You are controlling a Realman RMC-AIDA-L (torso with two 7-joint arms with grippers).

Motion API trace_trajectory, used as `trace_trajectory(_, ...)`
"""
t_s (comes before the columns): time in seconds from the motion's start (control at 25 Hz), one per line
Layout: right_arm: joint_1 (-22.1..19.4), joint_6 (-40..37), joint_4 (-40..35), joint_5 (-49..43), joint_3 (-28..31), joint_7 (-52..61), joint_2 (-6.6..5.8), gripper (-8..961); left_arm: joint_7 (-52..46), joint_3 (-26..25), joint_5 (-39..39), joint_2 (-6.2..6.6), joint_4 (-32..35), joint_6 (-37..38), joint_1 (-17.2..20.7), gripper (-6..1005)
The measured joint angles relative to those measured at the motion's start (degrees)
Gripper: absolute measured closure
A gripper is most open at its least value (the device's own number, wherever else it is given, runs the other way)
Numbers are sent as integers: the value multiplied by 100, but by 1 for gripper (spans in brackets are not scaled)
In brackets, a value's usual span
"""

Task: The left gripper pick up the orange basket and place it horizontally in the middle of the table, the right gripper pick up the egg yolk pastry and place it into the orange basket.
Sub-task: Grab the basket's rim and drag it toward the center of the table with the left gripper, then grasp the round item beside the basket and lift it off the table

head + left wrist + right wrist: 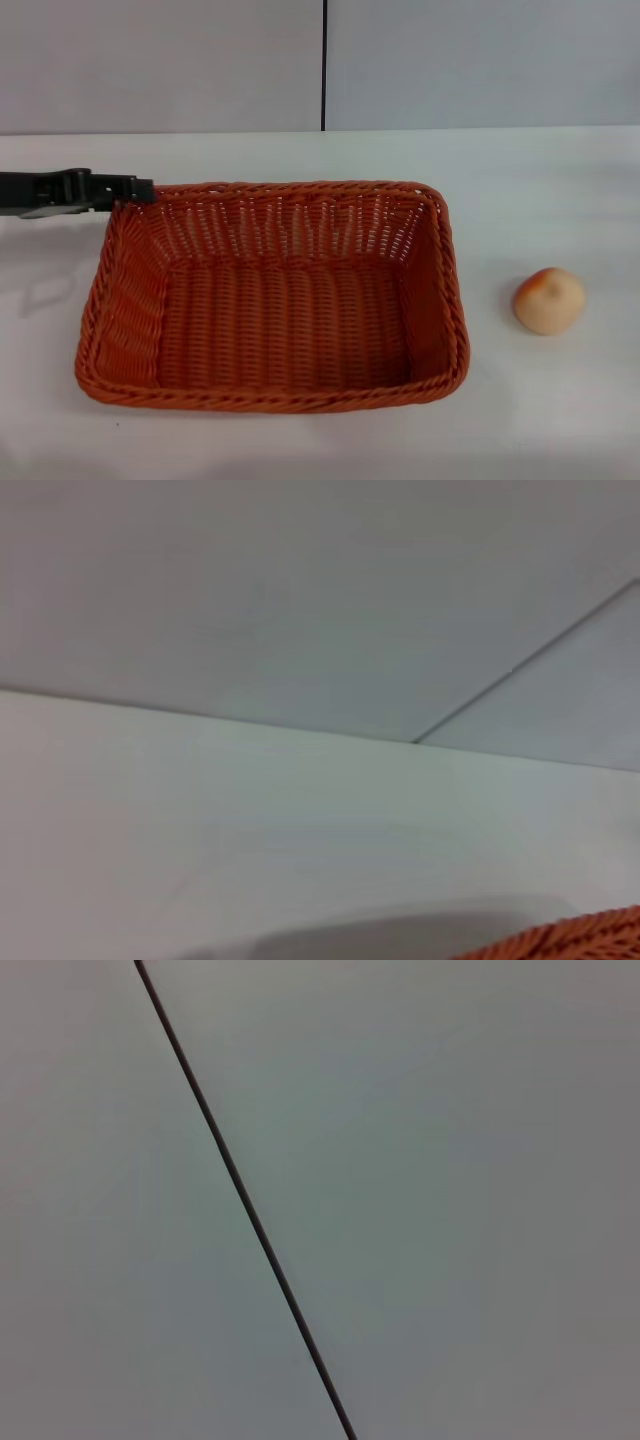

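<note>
One pincer is in view, the left pincer [140, 190]. It reaches in from the left side and its tip is at the far left corner of the orange basket [270, 295]; I cannot tell if it grips the rim or is released. The basket lies flat on the white table [560, 190]. Beyond the basket, on the side opposite this pincer, the egg yolk pastry [549, 300] sits alone on the table. The right pincer is not visible.

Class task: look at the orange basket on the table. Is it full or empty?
Empty. The orange basket shows only its bare woven floor in the head view, and the egg yolk pastry sits outside it on the table.
</note>
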Motion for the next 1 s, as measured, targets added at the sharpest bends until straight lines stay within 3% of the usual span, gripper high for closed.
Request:
trace_trajectory(0.12, -1, 0, 0, 0, -4, 2, 0, 325, 137, -74, 5, 128, 1, -17, 6, 343)
trace_trajectory(0.28, -27, -3, -110, -22, -162, 203, -1, 325, 777, -418, -5, 167, 28, -56, -6, 228)
trace_trajectory(0.44, -129, 0, -456, -174, -618, 843, -14, 325, 2296, -1246, -408, -116, 57, -173, -41, 170)
trace_trajectory(0.48, -242, -32, -836, -521, -946, 1640, -69, 325, 2485, -1303, -541, -137, 24, -188, -40, 170)
trace_trajectory(0.56, -296, -79, -995, -717, -1057, 2012, -107, 325, 3112, -1434, -1137, -181, -183, -241, -19, 170)
trace_trajectory(0.64, -421, -337, -1462, -1362, -1362, 3046, -261, 325, 3871, -1454, -2181, -173, -714, -311, 52, 170)
trace_trajectory(0.68, -478, -669, -1827, -2040, -1533, 3849, -435, 325, 4051, -1458, -2424, -168, -861, -317, 69, 170)
trace_trajectory(0.72, -478, -669, -1827, -2040, -1533, 3849, -435, 325, 4446, -1461, -2841, -165, -1106, -314, 99, 170)
trace_trajectory(0.76, -486, -862, -2002, -2414, -1584, 4244, -527, 324, 4446, -1461, -2841, -165, -1106, -314, 99, 170)
trace_trajectory(0.84, -456, -1345, -2482, -3368, -1628, 5271, -763, 324, 5479, -1435, -3855, -171, -1702, -154, 163, 170)
trace_trajectory(0.88, -348, -1794, -2954, -4306, -1603, 6027, -899, 327, 5887, -1426, -4180, -177, -1945, -15, 177, 170)
trace_trajectory(0.92, -348, -1794, -2954, -4306, -1603, 6027, -899, 331, 6250, -1427, -4442, -181, -2167, 128, 180, 170)
trace_trajectory(1.0, -187, -2284, -3430, -5249, -1580, 6652, -977, 337, 6250, -1427, -4442, -181, -2167, 128, 180, 170)
